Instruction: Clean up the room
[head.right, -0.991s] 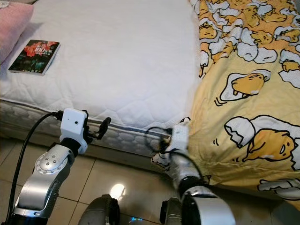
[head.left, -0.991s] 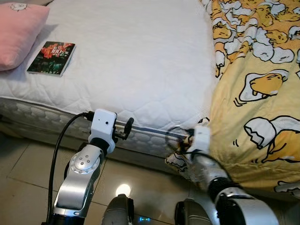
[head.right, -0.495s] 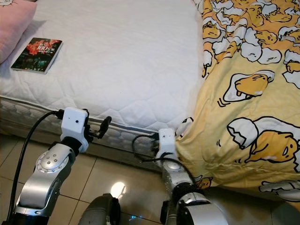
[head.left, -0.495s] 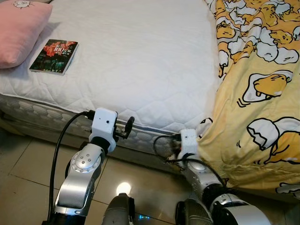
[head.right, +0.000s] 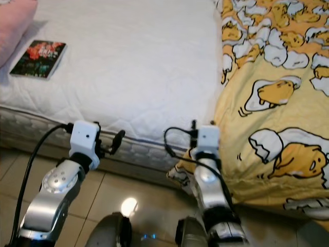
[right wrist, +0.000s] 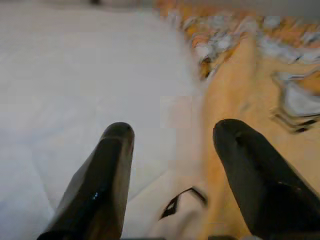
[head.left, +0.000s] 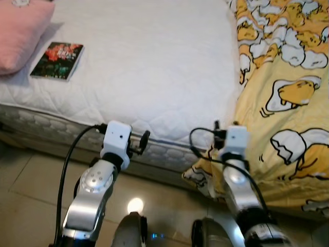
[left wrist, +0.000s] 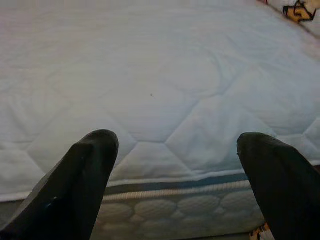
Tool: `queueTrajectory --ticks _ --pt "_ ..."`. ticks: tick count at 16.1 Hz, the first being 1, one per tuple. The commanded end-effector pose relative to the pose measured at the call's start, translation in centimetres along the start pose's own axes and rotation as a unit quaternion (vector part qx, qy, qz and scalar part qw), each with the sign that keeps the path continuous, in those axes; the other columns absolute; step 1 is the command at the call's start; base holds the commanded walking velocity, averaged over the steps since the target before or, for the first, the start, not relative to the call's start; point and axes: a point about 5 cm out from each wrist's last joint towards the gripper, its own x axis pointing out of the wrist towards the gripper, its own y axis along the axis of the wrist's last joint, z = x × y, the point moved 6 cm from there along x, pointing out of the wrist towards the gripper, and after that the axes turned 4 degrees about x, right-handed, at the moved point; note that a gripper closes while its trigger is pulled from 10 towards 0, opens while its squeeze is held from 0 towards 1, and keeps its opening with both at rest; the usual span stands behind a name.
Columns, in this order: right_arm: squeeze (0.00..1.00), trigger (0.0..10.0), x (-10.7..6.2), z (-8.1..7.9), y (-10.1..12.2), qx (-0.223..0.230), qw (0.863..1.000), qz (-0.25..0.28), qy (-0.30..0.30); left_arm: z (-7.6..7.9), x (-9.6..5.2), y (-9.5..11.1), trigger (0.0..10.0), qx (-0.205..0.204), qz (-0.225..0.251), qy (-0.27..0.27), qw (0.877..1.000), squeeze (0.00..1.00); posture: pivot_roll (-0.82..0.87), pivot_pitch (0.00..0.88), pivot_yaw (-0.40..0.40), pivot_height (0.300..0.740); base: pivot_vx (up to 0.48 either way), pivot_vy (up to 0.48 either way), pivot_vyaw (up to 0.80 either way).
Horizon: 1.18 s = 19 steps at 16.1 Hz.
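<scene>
Left eye view: your left claw [left wrist: 172, 185] gapes at the bed [head.left: 154, 77] edge | right claw [right wrist: 172, 175] spread beside the yellow blanket [head.left: 288, 103] | book [head.left: 56, 60] near pink pillow [head.left: 20, 31], title unreadable.

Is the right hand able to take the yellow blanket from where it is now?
Probably yes. The right hand is open and points at the blanket edge on the bed, with nothing between them.
</scene>
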Motion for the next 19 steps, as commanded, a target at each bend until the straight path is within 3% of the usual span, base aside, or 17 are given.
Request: queueTrajectory --ticks 1,5,9,11,12,14,15,16,17,19 --pt "1.00 10.0 -1.1 0.8 -0.3 0.008 1.000 -0.004 -0.014 0.5 -0.2 -0.8 10.0 0.018 -0.010 -0.009 1.000 0.00 0.13 0.174 0.001 0.699 0.000 0.000 0.00" --pt "1.00 10.0 -4.0 2.1 -0.9 0.003 0.999 -0.009 -0.041 1.4 0.0 -0.8 10.0 0.021 -0.005 -0.024 0.999 0.00 0.11 0.162 0.008 0.699 0.000 0.000 0.00" --pt "1.00 10.0 -4.6 3.7 0.1 -0.002 0.998 -0.008 -0.067 1.5 0.8 -0.1 10.0 0.018 0.014 -0.028 0.999 0.00 0.08 0.139 0.016 0.699 0.000 0.000 0.00" --pt "1.00 10.0 -4.6 4.0 0.2 -0.003 0.997 -0.011 -0.072 1.8 0.9 0.3 10.0 0.019 0.025 -0.035 0.999 0.00 0.08 0.137 0.015 0.699 0.000 -0.439 0.00" --pt "1.00 10.0 -4.6 4.0 0.2 -0.003 0.997 -0.014 -0.070 2.0 1.0 0.4 10.0 0.016 0.030 -0.040 0.999 0.00 0.07 0.139 0.014 0.699 0.259 -0.401 0.00" --pt "1.00 10.0 -4.4 1.9 -0.7 -0.001 0.999 -0.044 -0.019 2.0 1.1 0.2 10.0 0.004 0.026 -0.037 0.999 0.00 0.07 0.143 0.013 0.699 0.330 -0.309 0.00" --pt "1.00 10.0 -4.4 1.9 -0.7 -0.001 0.999 -0.044 -0.019 2.0 1.1 0.2 10.0 0.004 0.026 -0.037 0.999 0.00 0.07 0.143 0.013 0.699 0.371 -0.240 0.00" --pt "1.00 10.0 -4.3 0.8 -1.5 -0.002 0.998 -0.067 0.004 1.8 1.1 0.0 10.0 0.004 0.020 -0.033 0.999 0.00 0.07 0.149 0.013 0.699 0.000 0.000 0.00" --pt "0.00 10.0 -4.1 0.6 -1.7 -0.001 0.997 -0.072 0.001 1.7 1.1 -0.1 10.0 0.004 0.020 -0.031 0.999 0.00 0.08 0.153 0.012 0.699 0.000 0.000 0.00" --pt "0.00 10.0 -3.3 0.5 -1.8 0.001 0.997 -0.078 -0.007 1.6 1.1 -0.1 10.0 0.007 0.021 -0.029 0.999 0.00 0.08 0.158 0.012 0.699 0.000 0.000 0.00"
